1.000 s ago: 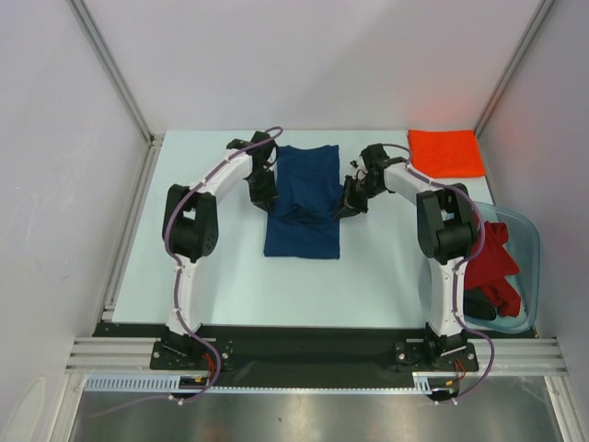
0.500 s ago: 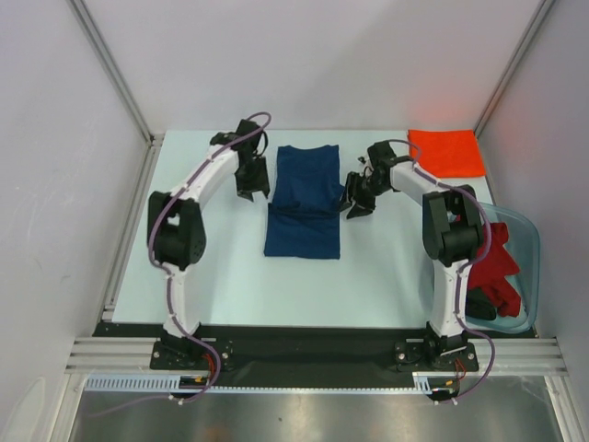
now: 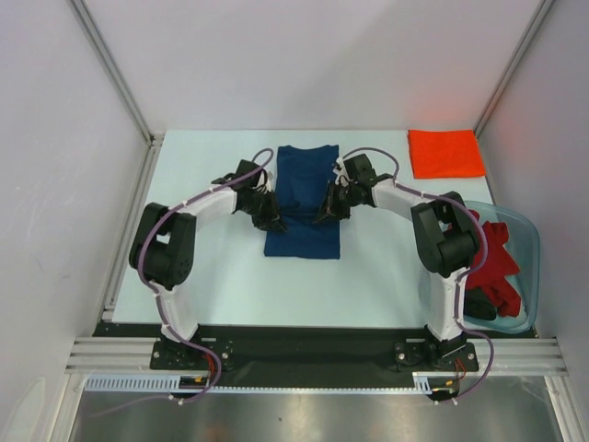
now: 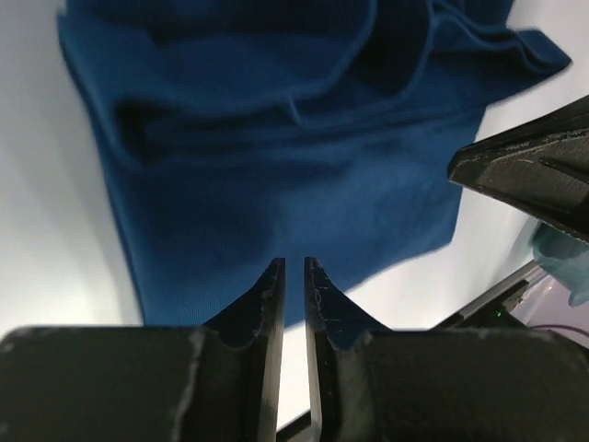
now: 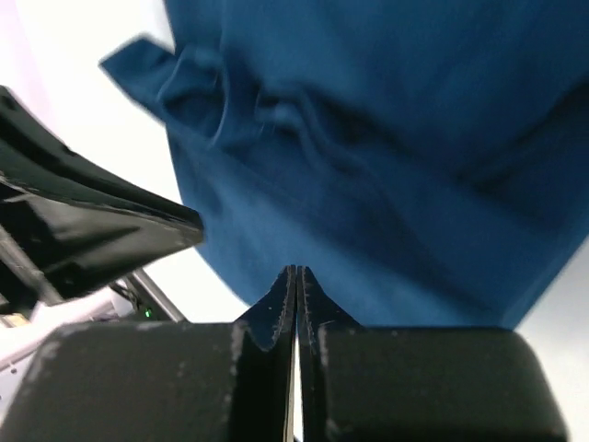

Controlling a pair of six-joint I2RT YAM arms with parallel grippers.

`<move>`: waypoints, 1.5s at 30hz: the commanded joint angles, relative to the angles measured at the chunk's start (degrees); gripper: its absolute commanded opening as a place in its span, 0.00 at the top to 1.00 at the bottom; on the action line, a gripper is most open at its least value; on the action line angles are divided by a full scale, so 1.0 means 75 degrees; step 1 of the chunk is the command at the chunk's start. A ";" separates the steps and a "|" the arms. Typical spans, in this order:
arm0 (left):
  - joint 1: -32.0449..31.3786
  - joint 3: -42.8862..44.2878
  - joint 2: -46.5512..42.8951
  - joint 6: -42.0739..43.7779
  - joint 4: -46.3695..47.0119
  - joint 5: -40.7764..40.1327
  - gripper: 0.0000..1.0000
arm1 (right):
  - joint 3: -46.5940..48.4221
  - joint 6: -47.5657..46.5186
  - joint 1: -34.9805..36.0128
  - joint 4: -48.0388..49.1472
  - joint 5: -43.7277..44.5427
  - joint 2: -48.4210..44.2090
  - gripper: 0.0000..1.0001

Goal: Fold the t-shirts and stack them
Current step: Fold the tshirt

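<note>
Looking down on a navy t-shirt [image 3: 304, 184] lying partly folded in the middle of the pale table [image 3: 212, 267], with a crosswise ridge of bunched cloth over its middle.

Flanking that shirt from both sides: meeting its left edge beside the ridge with the left gripper [image 3: 270, 219], and its right edge with the right gripper [image 3: 328, 210], both tilting down towards the cloth.

Holding the left jaws nearly together, with only a thin slit between them, tips hanging over the shirt's hem in the left wrist view; pinching cloth or not, impossible to tell.

Pressing the right jaws fully together, tips over the shirt near the same hem in the right wrist view; gripping a layer or merely touching it, again impossible to tell.

Lying flat and squarely folded, beyond and well to the right of the navy shirt: a bright orange t-shirt [image 3: 445, 152].

Sitting well to the right of the navy shirt, past the right arm: a clear bluish plastic tub [image 3: 532, 241], holding a crumpled red t-shirt [image 3: 495, 260] and, on the nearer side, a dark t-shirt [image 3: 482, 304].
</note>
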 commanded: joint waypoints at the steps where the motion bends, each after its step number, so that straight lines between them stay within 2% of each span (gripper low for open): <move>1: -0.0007 0.0285 0.0522 -0.0320 0.1217 0.0528 0.82 | 0.0093 0.0444 -0.0002 0.1466 -0.0122 0.0483 1.00; 6: 0.0004 0.1293 0.1367 -0.0097 0.1171 0.0435 0.82 | 0.0291 0.0761 -0.0154 0.2511 -0.0169 0.1222 1.00; 14: 0.0285 0.2581 0.2328 -0.0027 0.1381 0.0225 0.81 | 0.0971 0.0680 -0.0716 0.2806 -0.0052 0.1703 1.00; 17: 0.0438 0.3215 0.2855 0.0043 0.1160 0.0212 0.81 | 0.1346 0.0493 -0.1009 0.2678 -0.0017 0.1913 0.98; 20: 0.0590 0.3753 0.3196 0.0067 0.0879 0.0177 0.81 | 0.1919 0.0293 -0.1279 0.1987 -0.0098 0.2218 0.98; 26: 0.0684 0.3826 0.2307 0.0289 0.0457 -0.0127 0.77 | 0.2121 -0.0480 -0.1326 0.0768 -0.0110 0.1494 0.96; 30: 0.0684 0.3312 0.1523 0.0209 0.0256 -0.0129 0.73 | 0.1934 -0.0750 -0.1151 -0.0029 0.0217 0.0697 0.95; 31: 0.0672 0.3078 0.1347 0.0103 0.0558 0.0000 0.73 | 0.1852 -0.0727 -0.1092 -0.0076 0.0183 0.0568 0.94; 37: 0.0426 0.0748 0.0233 -0.0448 0.1311 0.0762 0.71 | 0.0903 -0.0412 -0.0436 -0.0042 -0.0250 -0.0089 0.92; 42: 0.0450 -0.0614 -0.0190 -0.0565 0.1684 0.0938 0.74 | -0.0466 0.0503 -0.0096 0.1280 -0.1889 -0.0195 0.92; 45: 0.0485 -0.1352 -0.0155 -0.0671 0.1978 0.1184 0.75 | -0.1487 0.0306 -0.0084 0.1716 -0.2290 -0.0207 0.99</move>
